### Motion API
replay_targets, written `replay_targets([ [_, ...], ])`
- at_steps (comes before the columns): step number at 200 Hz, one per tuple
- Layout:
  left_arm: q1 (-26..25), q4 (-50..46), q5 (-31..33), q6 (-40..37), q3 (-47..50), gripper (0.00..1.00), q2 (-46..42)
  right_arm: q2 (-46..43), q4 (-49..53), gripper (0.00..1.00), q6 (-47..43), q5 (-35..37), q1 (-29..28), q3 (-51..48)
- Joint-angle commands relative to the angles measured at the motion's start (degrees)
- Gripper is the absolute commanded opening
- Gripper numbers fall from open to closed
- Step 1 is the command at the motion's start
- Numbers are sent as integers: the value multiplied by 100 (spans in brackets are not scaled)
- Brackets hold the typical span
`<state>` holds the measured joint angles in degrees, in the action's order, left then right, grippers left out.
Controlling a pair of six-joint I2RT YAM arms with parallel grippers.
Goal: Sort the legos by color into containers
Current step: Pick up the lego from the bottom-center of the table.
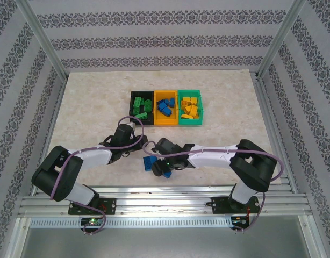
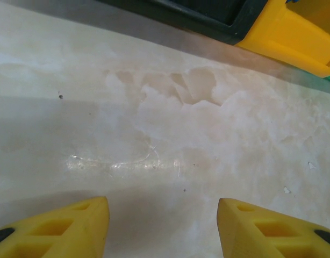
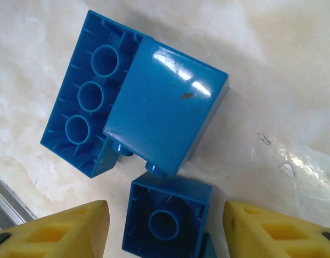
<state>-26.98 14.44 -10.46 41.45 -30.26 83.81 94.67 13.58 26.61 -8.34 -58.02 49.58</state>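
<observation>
Blue brick (image 3: 167, 220), cut off below, sits untouched between my right gripper's (image 3: 165, 208) spread jaws. My left gripper (image 2: 162, 204) gapes too.

Blue legos (image 3: 165, 113) glossy plastic; table (image 2: 154, 134) smooth, marble-look, slight sheen

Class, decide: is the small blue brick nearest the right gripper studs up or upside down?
Upside down: the small blue brick shows its hollow underside, with one round tube, to the right wrist camera.
</observation>
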Motion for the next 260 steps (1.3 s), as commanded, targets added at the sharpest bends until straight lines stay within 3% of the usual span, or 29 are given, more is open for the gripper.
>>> replay_targets([
  [1, 52, 281, -51, 53, -41, 55, -5, 272, 582, 59, -151, 233, -60, 416],
  [87, 48, 231, 69, -7, 109, 55, -206, 596, 1181, 54, -350, 368, -121, 834],
  [126, 52, 257, 68, -11, 126, 55, -226, 679, 1169, 46, -293, 483, -114, 937],
  [160, 51, 200, 48, -37, 112, 55, -236, 676, 1023, 32, -82, 444, -61, 973],
  [205, 53, 187, 45, -19, 166, 55, -317, 370, 760, 22, 136, 491, 174, 676],
  [260, 52, 181, 8, -42, 72, 55, -255, -389, 350, 18, 247, 574, 630, 236],
])
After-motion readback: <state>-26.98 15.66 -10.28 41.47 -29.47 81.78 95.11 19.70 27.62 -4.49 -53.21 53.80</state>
